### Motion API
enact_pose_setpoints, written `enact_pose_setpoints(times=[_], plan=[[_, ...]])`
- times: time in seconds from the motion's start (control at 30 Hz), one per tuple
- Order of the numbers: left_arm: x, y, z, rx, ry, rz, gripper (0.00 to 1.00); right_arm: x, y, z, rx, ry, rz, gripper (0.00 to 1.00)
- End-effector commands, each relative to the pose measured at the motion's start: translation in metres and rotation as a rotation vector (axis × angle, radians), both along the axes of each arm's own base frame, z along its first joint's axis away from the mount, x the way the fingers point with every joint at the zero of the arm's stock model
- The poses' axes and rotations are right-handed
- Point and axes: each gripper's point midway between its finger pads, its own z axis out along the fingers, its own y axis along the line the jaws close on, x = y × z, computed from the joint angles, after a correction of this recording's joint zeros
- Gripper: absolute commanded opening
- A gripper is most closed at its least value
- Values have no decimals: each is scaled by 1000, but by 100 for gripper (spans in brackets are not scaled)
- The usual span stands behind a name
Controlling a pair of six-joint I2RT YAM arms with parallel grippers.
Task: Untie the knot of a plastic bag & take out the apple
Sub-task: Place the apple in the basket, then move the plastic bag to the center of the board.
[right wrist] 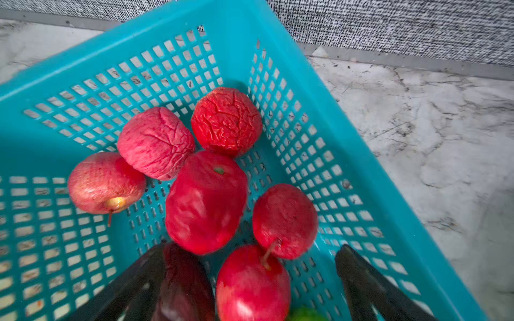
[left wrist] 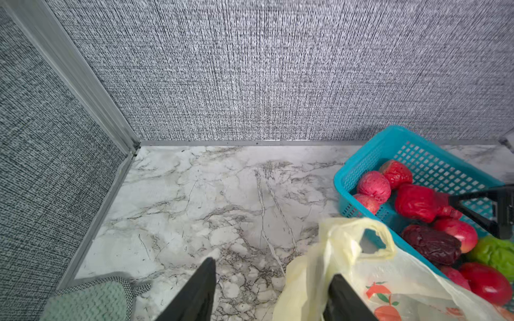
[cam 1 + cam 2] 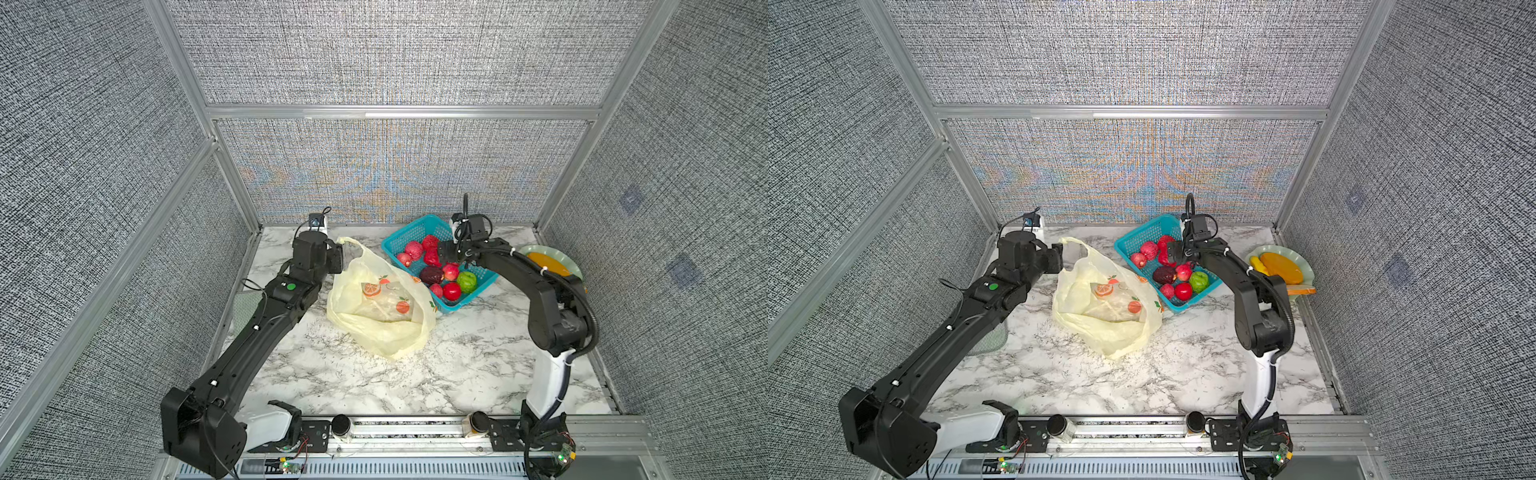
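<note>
The pale yellow plastic bag [image 3: 382,332] [image 3: 1108,332] lies slack mid-table, its mouth wide open and its handle loop [image 2: 372,239] loose; no knot shows. My left gripper [image 3: 338,257] [image 2: 274,269] stands open at the bag's far-left edge, with a fold of bag plastic [image 2: 306,283] against one finger. My right gripper [image 3: 442,251] [image 1: 253,250] is open wide above the teal basket. Just ahead of its jaws a red apple [image 1: 205,203] [image 3: 432,257] lies blurred among several other red apples, untouched by either finger.
The teal mesh basket [image 3: 399,237] [image 3: 1129,241] stands tilted at the back right and also holds a green fruit [image 3: 467,281] and a dark purple one [image 3: 431,275]. A green plate [image 3: 575,266] with orange fruit is at the right wall. A green cloth [image 2: 91,300] lies at the left edge.
</note>
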Motion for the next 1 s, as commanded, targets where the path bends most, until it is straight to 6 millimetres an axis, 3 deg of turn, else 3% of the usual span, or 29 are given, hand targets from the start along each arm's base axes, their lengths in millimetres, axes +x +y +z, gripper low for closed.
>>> enact_pose_setpoints(times=[0.0,0.07,0.13,0.17,0.2,0.37,0.57,0.8,0.97], plan=[[-4,20,30,14,-94,78,66,-5,-3,50,89,-130,-7,99],[-9,32,42,20,-136,119,70,-16,-13,77,113,-200,-23,99],[-15,43,53,24,-180,150,79,-26,-28,90,122,-227,-52,99],[-18,48,57,22,-200,161,92,-32,-36,95,126,-233,-69,99],[-20,52,59,17,-211,165,99,-38,-43,96,131,-231,-88,99],[-15,56,41,11,-143,138,100,-64,-71,91,139,-242,-150,99],[-5,44,16,-27,-92,73,100,-80,-77,76,133,-191,-159,99],[-8,39,24,-63,-64,2,100,-87,-87,59,170,-143,-173,99],[-26,70,32,-63,-136,157,99,-96,-108,55,182,-170,-238,99]])
